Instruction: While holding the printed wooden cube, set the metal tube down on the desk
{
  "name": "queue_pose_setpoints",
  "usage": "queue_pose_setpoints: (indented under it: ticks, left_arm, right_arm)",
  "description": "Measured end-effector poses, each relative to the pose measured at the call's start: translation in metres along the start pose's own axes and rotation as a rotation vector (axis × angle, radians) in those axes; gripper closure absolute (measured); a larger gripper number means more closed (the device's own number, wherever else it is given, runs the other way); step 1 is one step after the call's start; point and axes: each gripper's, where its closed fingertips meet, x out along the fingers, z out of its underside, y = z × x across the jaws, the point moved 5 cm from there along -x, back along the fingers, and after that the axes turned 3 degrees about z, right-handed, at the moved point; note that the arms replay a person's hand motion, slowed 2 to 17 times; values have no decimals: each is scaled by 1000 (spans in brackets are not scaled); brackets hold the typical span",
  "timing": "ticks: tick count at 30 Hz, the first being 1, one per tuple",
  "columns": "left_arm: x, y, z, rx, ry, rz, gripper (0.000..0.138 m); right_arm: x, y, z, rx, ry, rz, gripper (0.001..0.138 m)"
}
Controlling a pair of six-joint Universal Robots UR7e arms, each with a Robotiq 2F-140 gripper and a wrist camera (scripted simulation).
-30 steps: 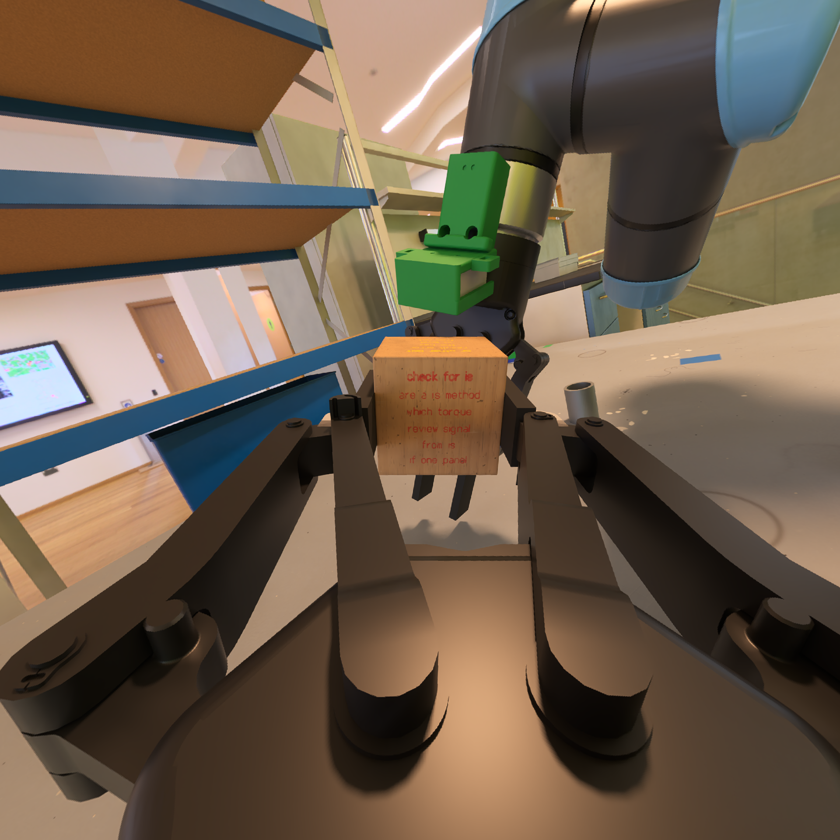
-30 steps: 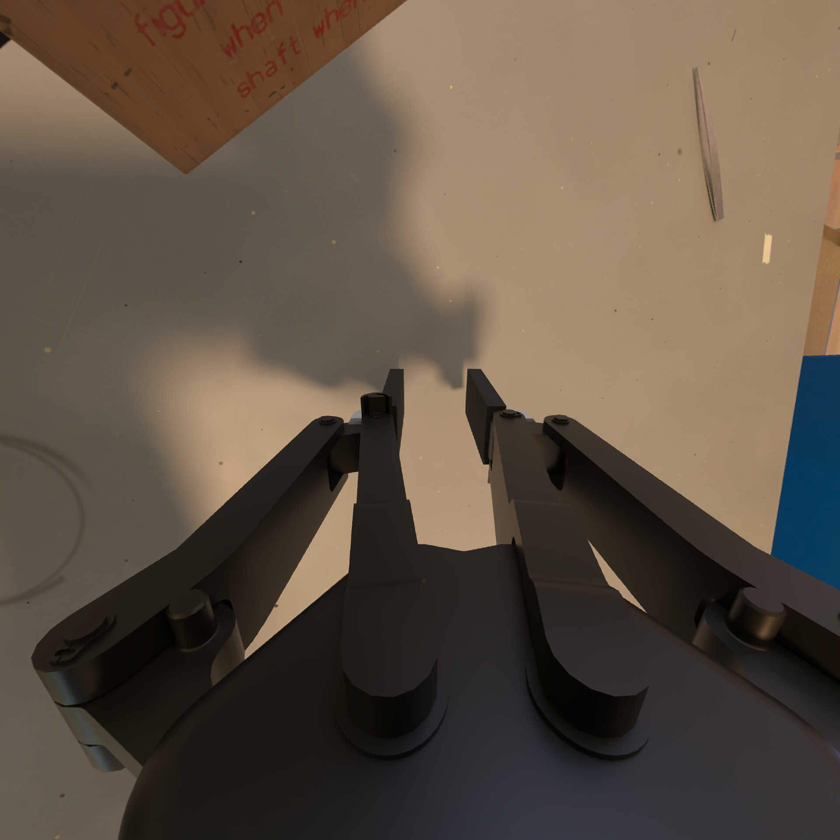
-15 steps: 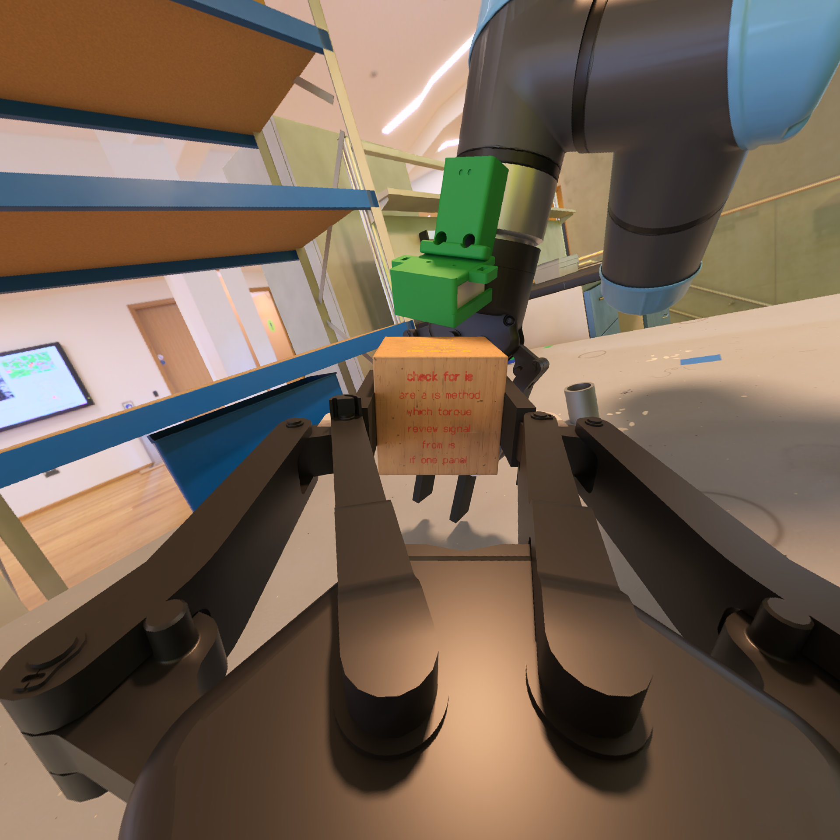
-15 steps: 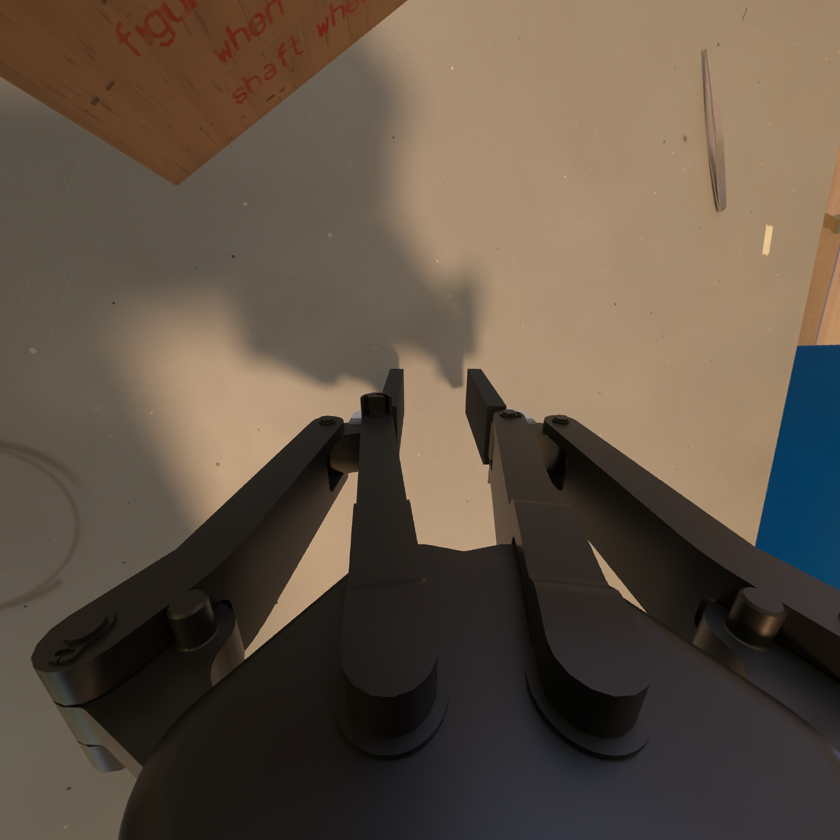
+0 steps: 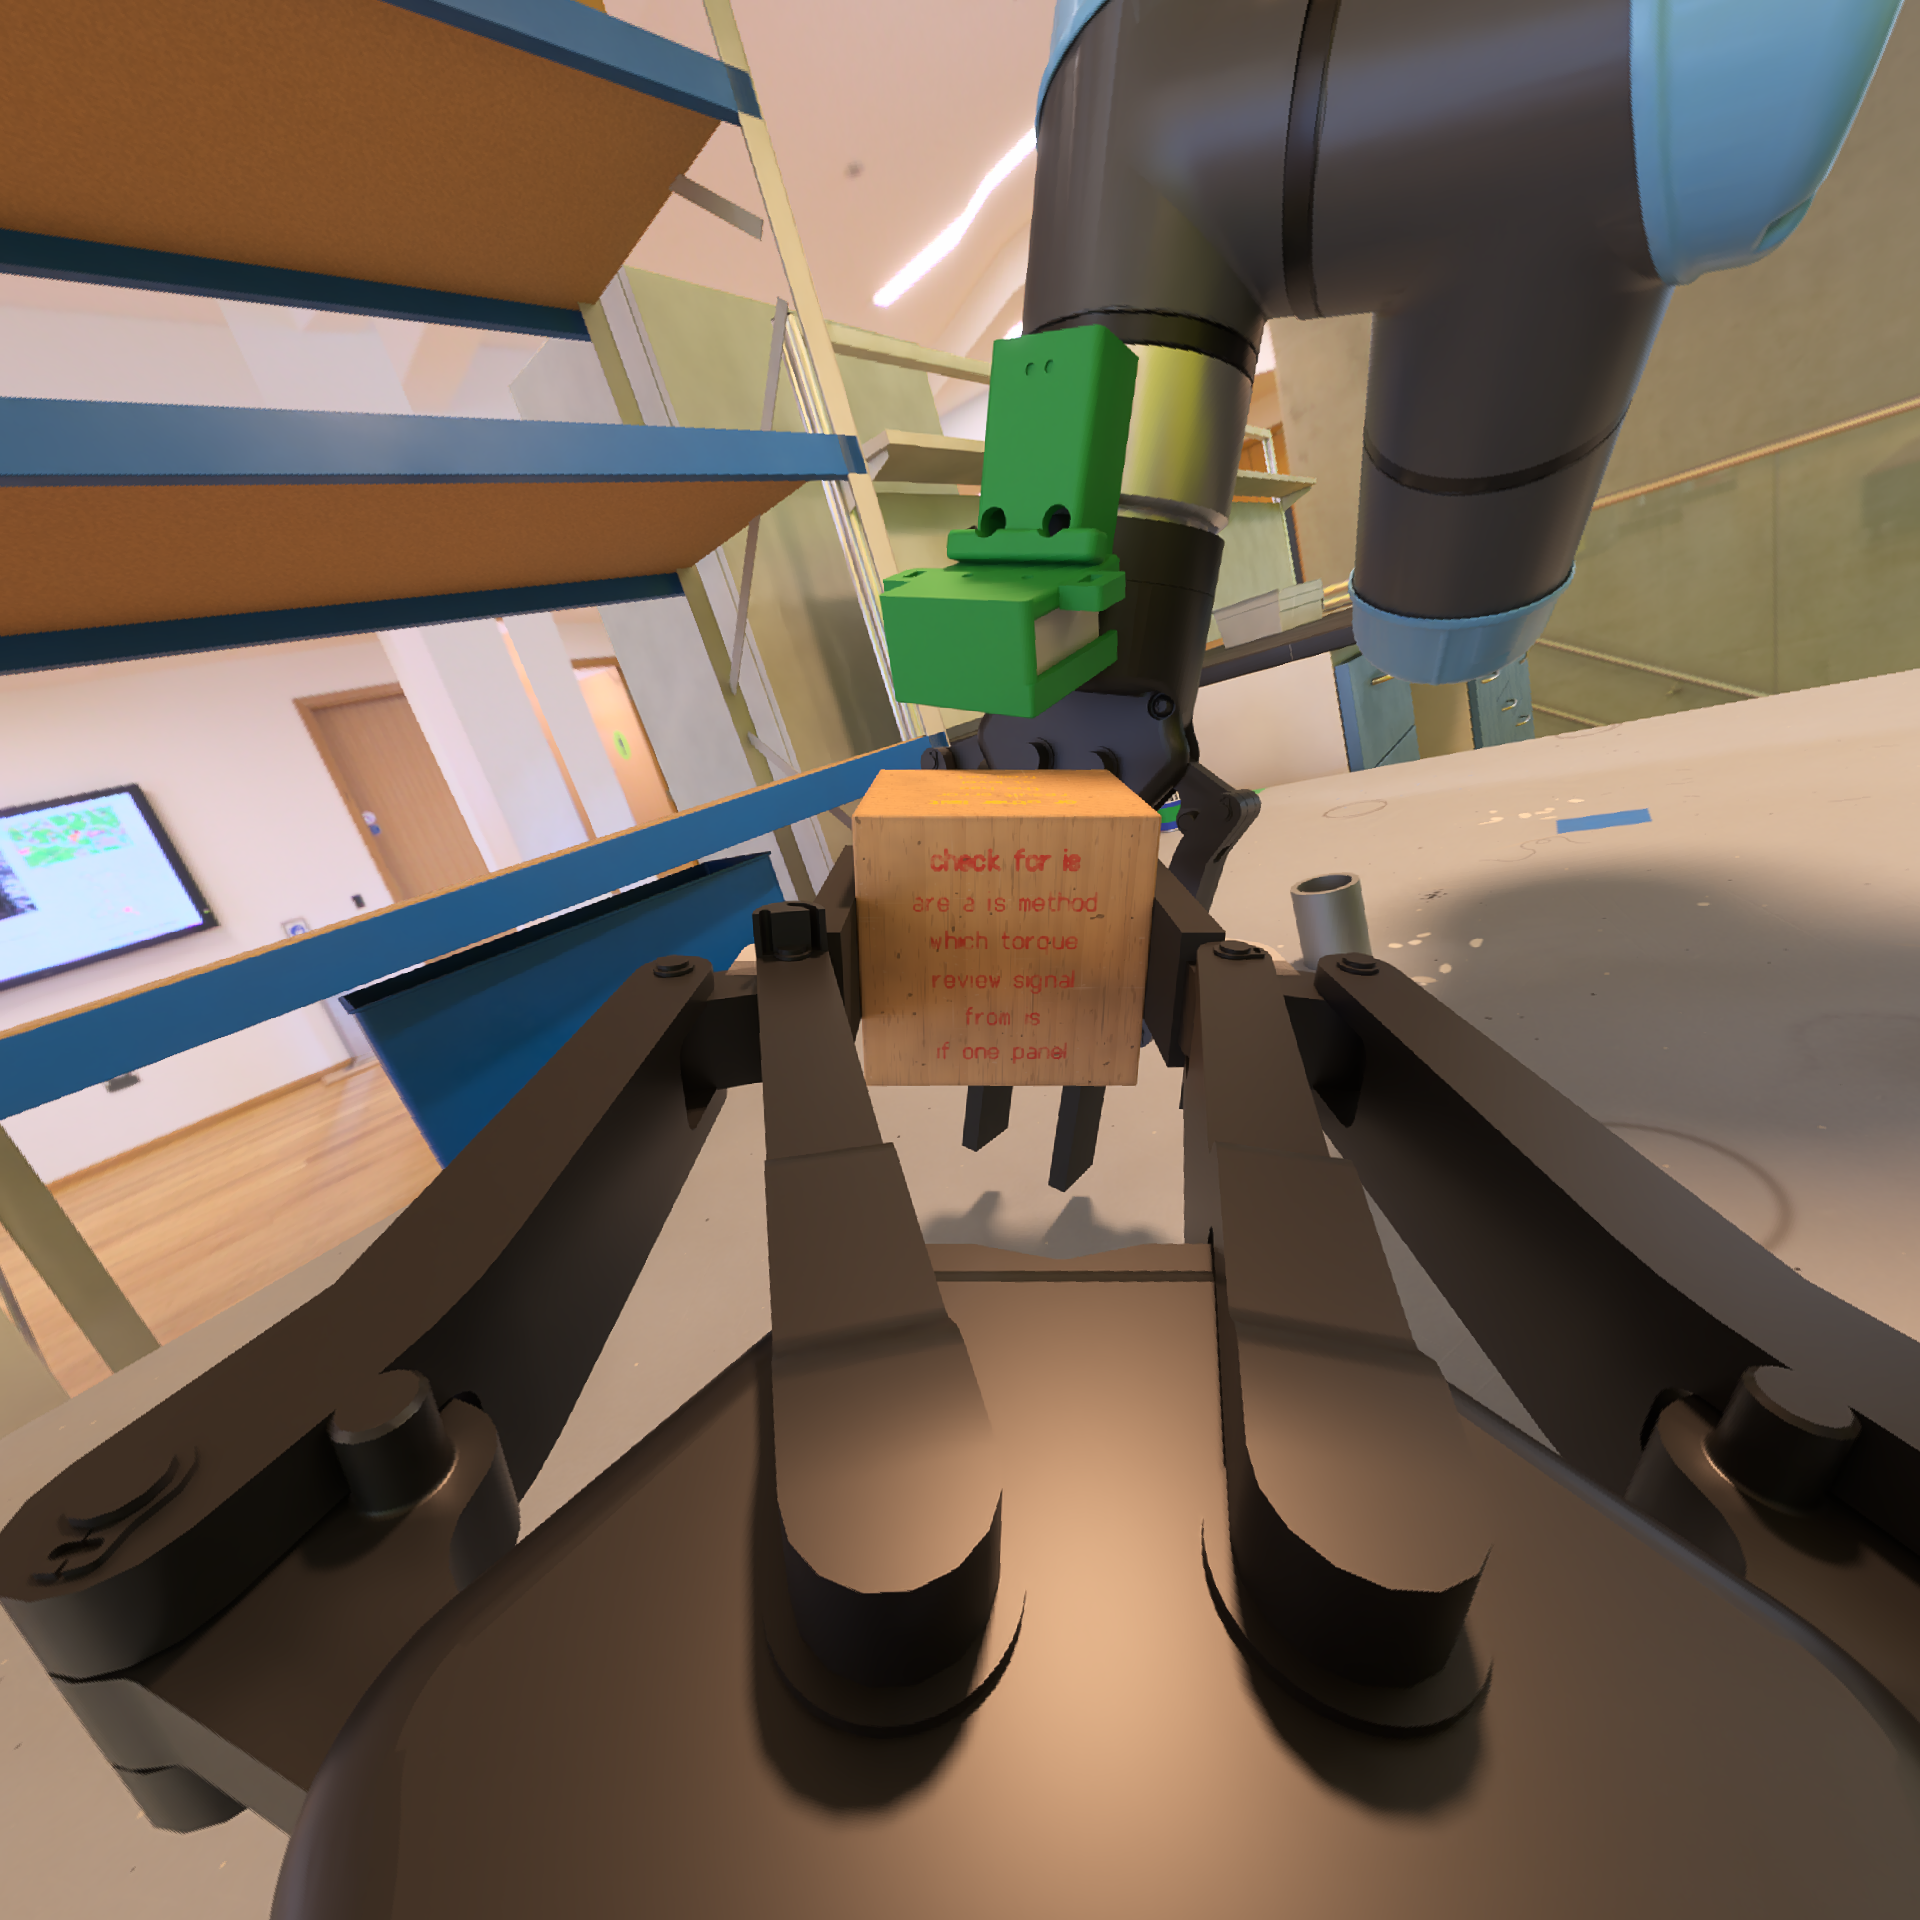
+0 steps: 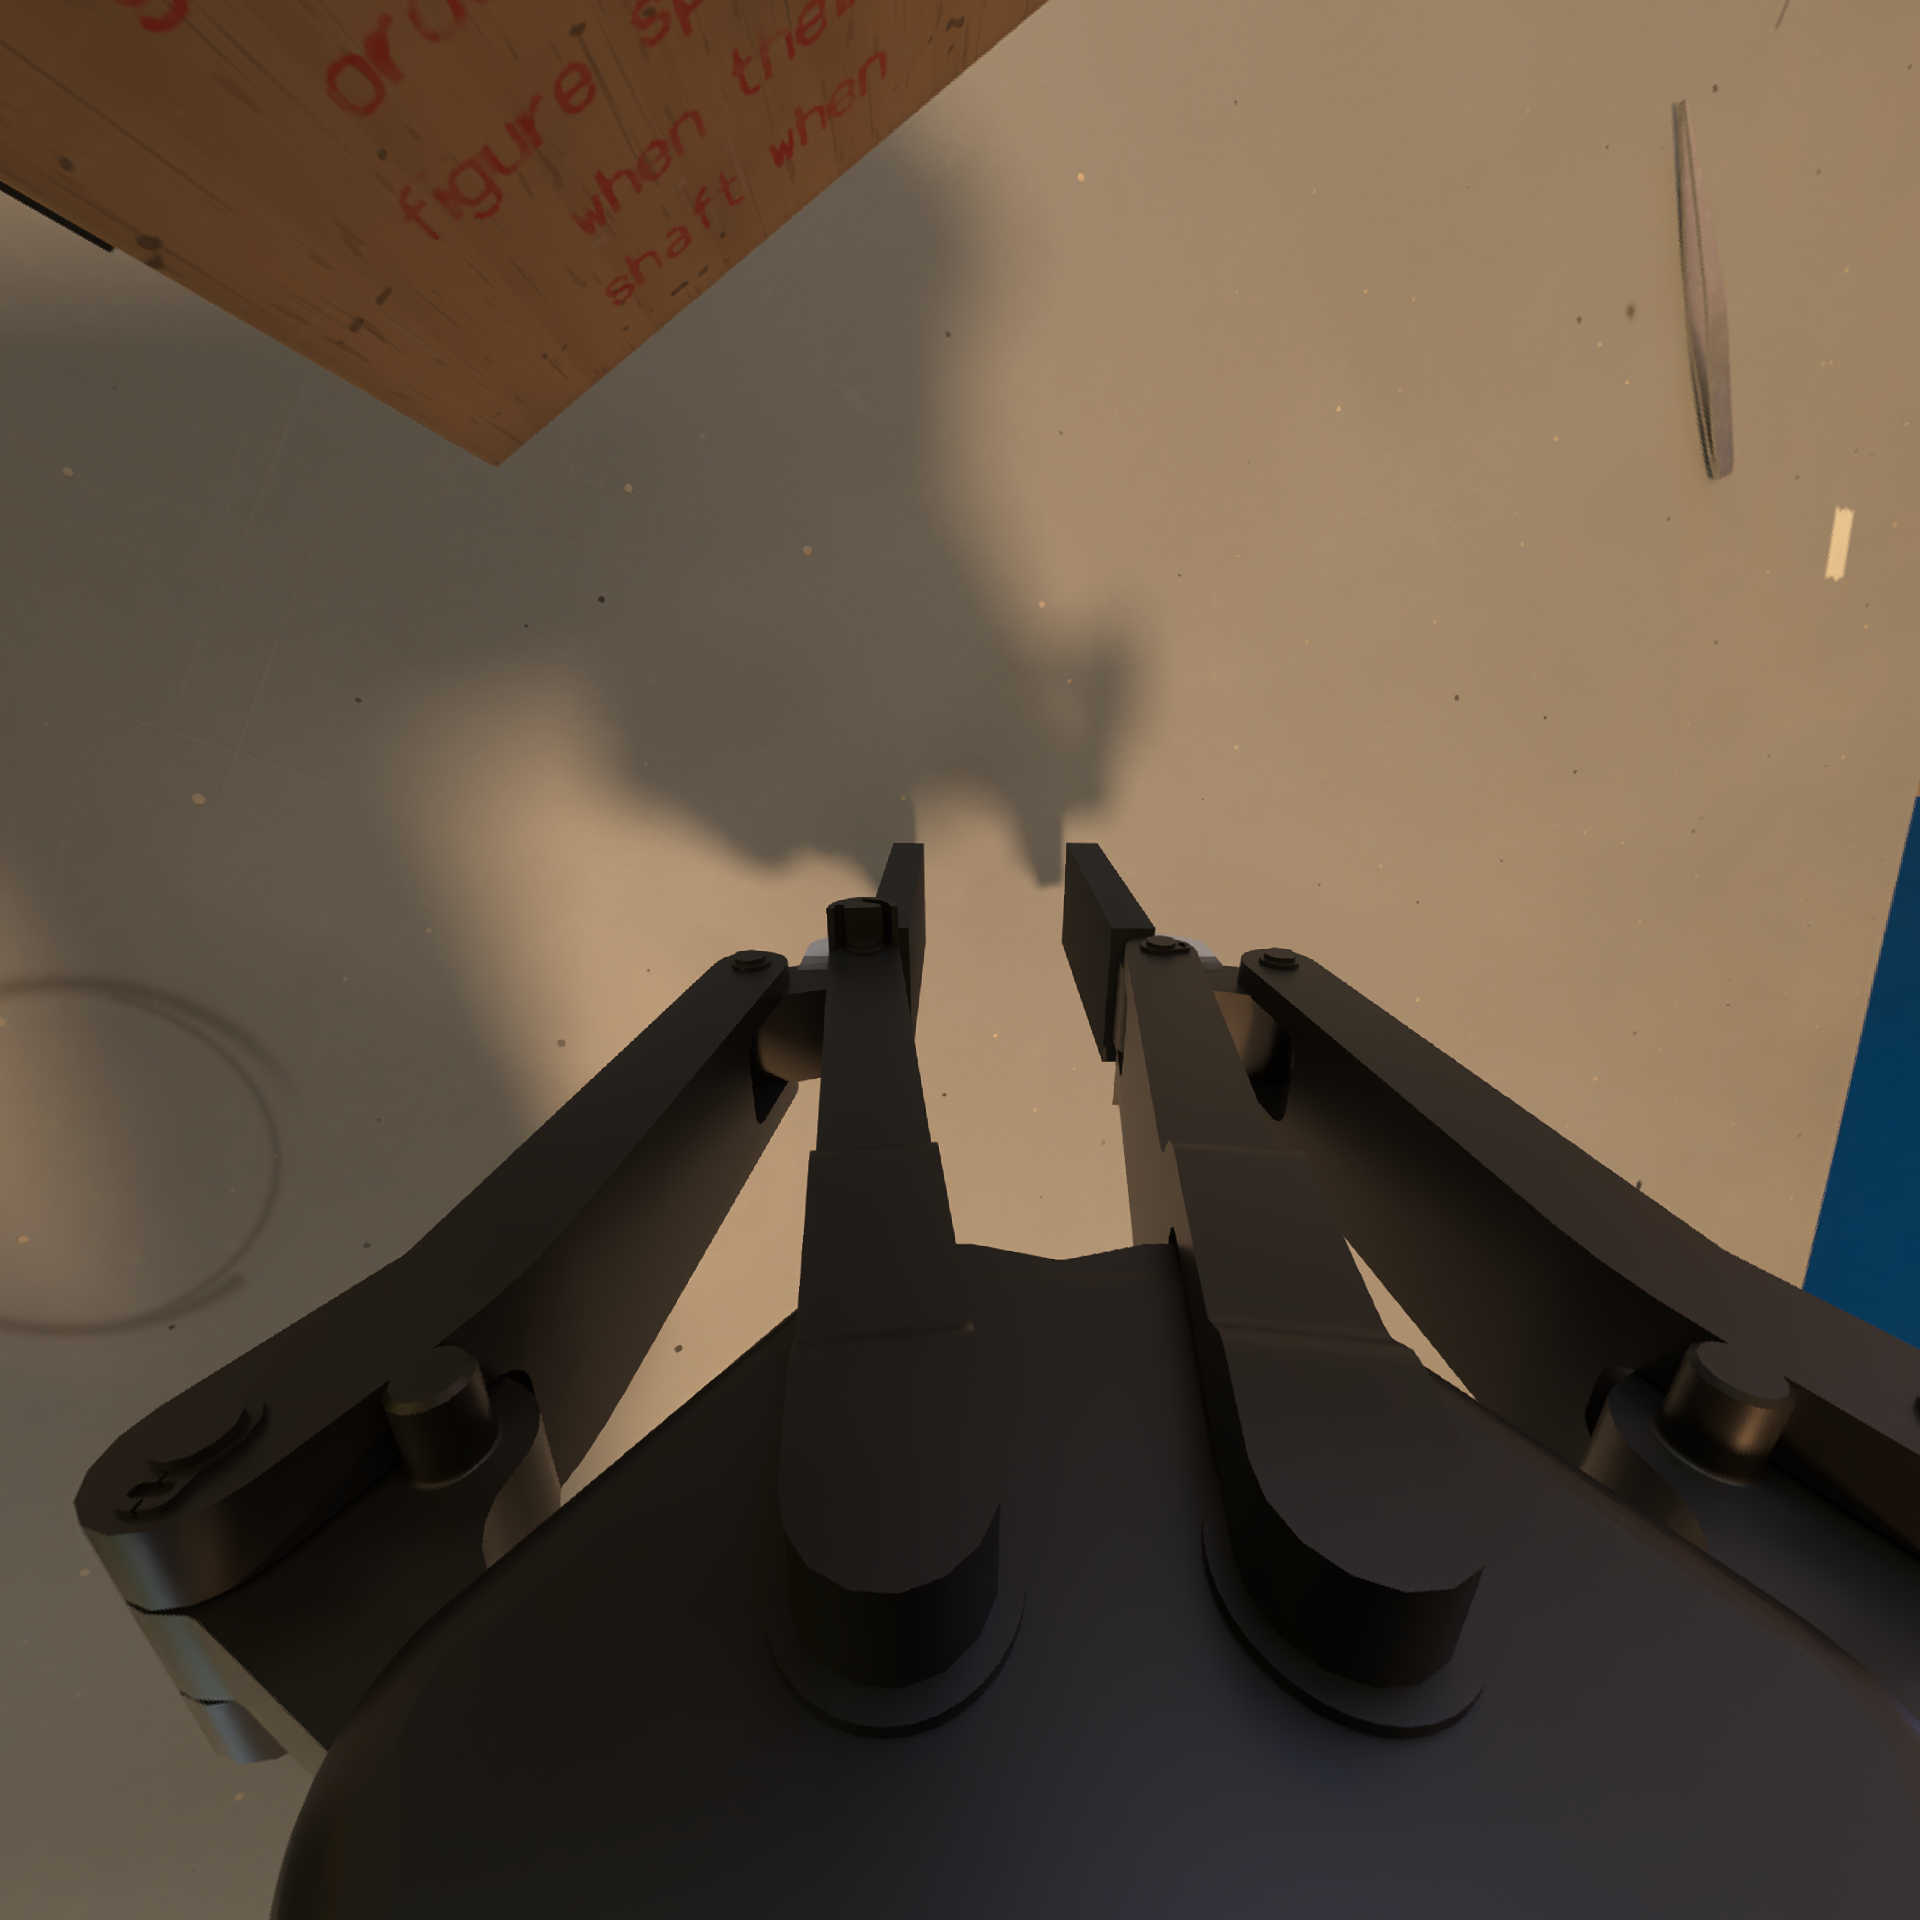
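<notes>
The bench (image 5: 1662, 1039) fills most of what we see, a pale speckled surface with blue-edged shelving (image 5: 416, 457) standing along one side of it. Above the bench, in the left wrist view, the right arm (image 5: 1351, 312) comes down with a green camera mount (image 5: 1013, 582) at its wrist.

Our left gripper (image 5: 1006, 971) has its jaws pressed against two opposite sides of the printed wooden cube (image 5: 1003, 930), which hangs clear of the bench, so that half of the task is being kept. The cube's corner also shows at the top of the right wrist view.

Our right gripper (image 6: 992, 904) points down at bare bench with its jaws set a modest gap apart and nothing between them; its fingertips (image 5: 1075, 1138) show just below the cube in the left wrist view.

The metal tube (image 5: 1328, 914) stands upright on the bench, to the right of the cube and apart from both grippers. We judge the set-down as done: the tube rests on its end, free of any grip. What is left, as far as we can tell, is only to draw the right arm clear without nudging tube or cube.
</notes>
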Motion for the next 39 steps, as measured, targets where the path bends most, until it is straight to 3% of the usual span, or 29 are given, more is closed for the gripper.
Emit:
queue_pose_setpoints:
  ticks: [11,25,39]
  left_arm:
    - [0,0,0,-1,-3,3,78]
    - [1,0,1,1,-6,2,78]
    - [1,0,1,0,-8,2,78]
  right_arm:
    - [-5,-5,-1,6,12,-43,104]
    - [-7,-3,-4,6,33,-16,106]
    - [1,-3,-1,-2,13,-33,107]
